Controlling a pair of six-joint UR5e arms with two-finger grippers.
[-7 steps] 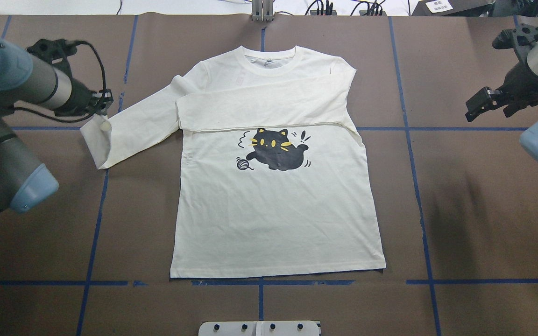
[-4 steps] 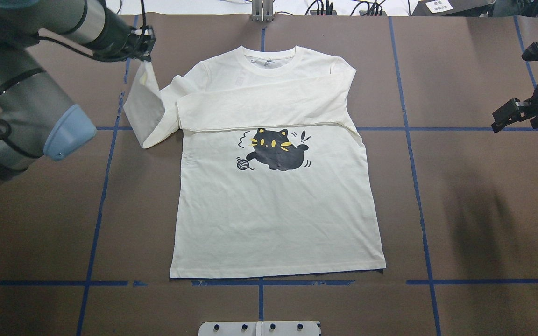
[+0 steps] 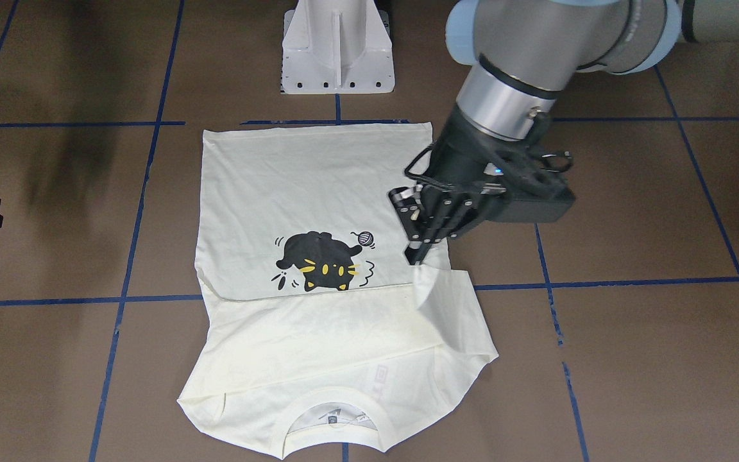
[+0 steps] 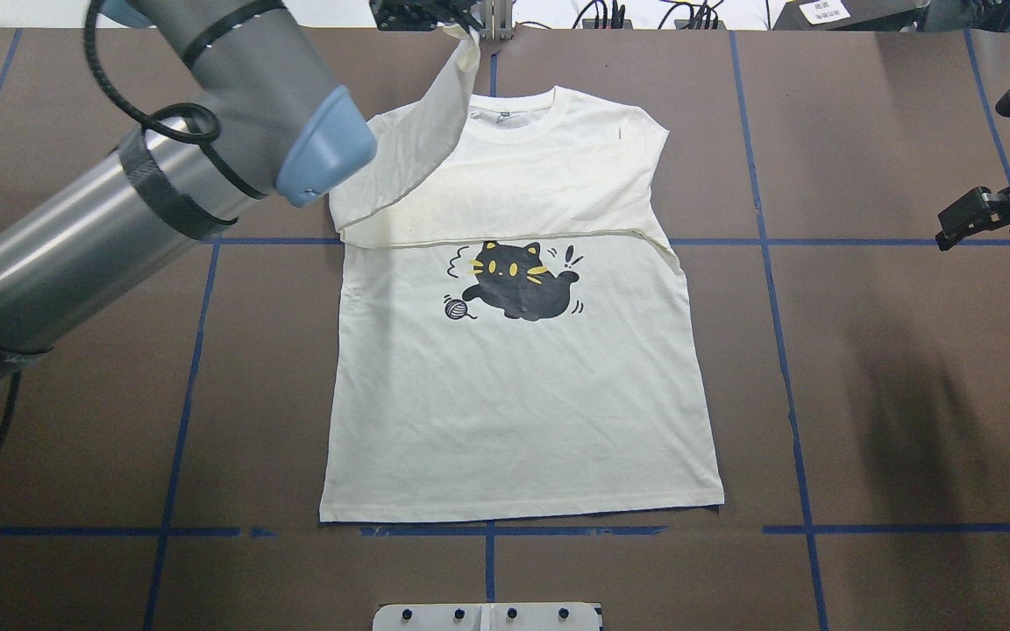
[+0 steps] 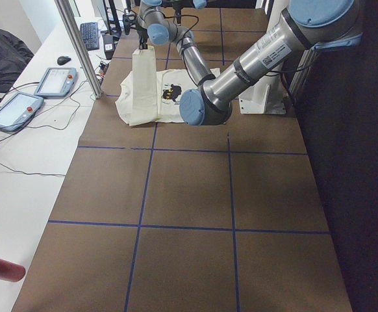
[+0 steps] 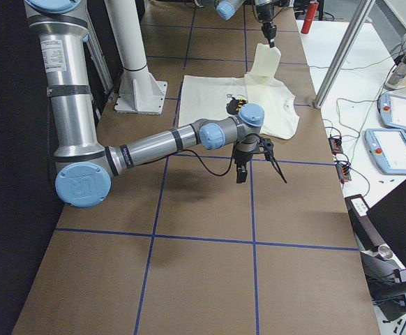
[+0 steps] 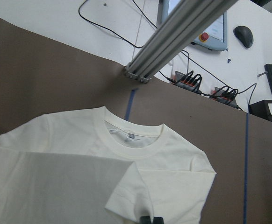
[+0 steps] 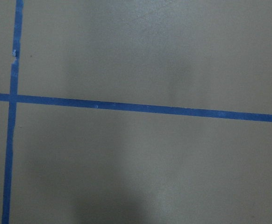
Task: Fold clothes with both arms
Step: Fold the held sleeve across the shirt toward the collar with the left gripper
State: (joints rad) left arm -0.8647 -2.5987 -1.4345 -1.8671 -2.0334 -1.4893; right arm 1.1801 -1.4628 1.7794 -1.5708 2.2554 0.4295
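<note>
The cream-white shirt (image 4: 514, 412) lies print up on the brown table, its black cat (image 4: 518, 285) in the middle and its collar at the far side. One sleeve lies folded across the chest (image 4: 505, 197). My left gripper (image 4: 459, 22) is shut on the cuff of the other sleeve (image 4: 417, 131) and holds it in the air near the collar, so the sleeve hangs down from it. The front-facing view shows the same left gripper (image 3: 417, 256) pinching that sleeve (image 3: 446, 308). My right gripper (image 4: 965, 223) hovers open and holds nothing at the table's right edge, well clear of the shirt (image 3: 305, 186).
An aluminium post (image 4: 494, 17) stands just behind the collar, close to the left gripper. The white pedestal base (image 3: 337, 45) is at the robot's side. Teach pendants (image 5: 52, 81) and cables lie on the white bench beyond the table. Blue tape lines (image 8: 126, 106) cross the brown cover.
My left gripper has lifted the sleeve cuff from the table's left side and carried it far and rightward to above the collar. The right gripper drew back toward the right edge.
</note>
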